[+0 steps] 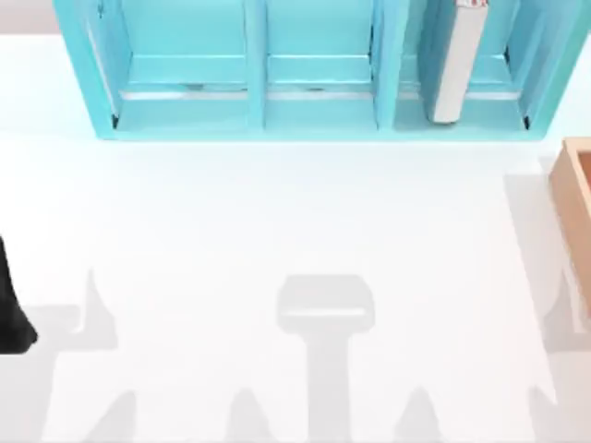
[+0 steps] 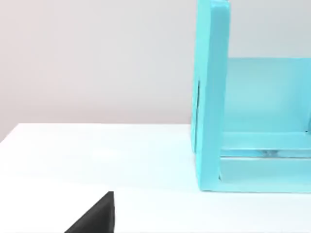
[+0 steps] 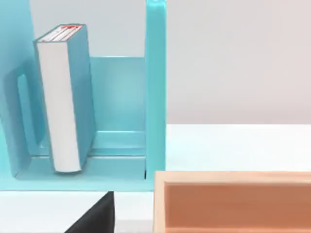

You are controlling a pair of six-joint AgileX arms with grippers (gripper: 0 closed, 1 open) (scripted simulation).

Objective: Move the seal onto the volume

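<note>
The volume (image 1: 459, 60) is a thick book with a teal cover and white-grey page edges. It stands upright in the right compartment of the turquoise shelf unit, and the right wrist view shows it (image 3: 63, 97) leaning slightly. The seal is out of view. My left arm (image 1: 11, 305) is a dark shape at the table's left edge, far from the volume. A dark corner of my left gripper (image 2: 97, 217) juts into the left wrist view. A similar dark corner of my right gripper (image 3: 97, 217) appears in the right wrist view, in front of the shelf.
The big turquoise shelf unit (image 1: 314, 115) spans the back of the white table (image 1: 295, 240), and its left and middle compartments hold nothing. An open orange-tan wooden box (image 1: 577, 212) stands at the right edge, just in front of the shelf's right end (image 3: 155, 97).
</note>
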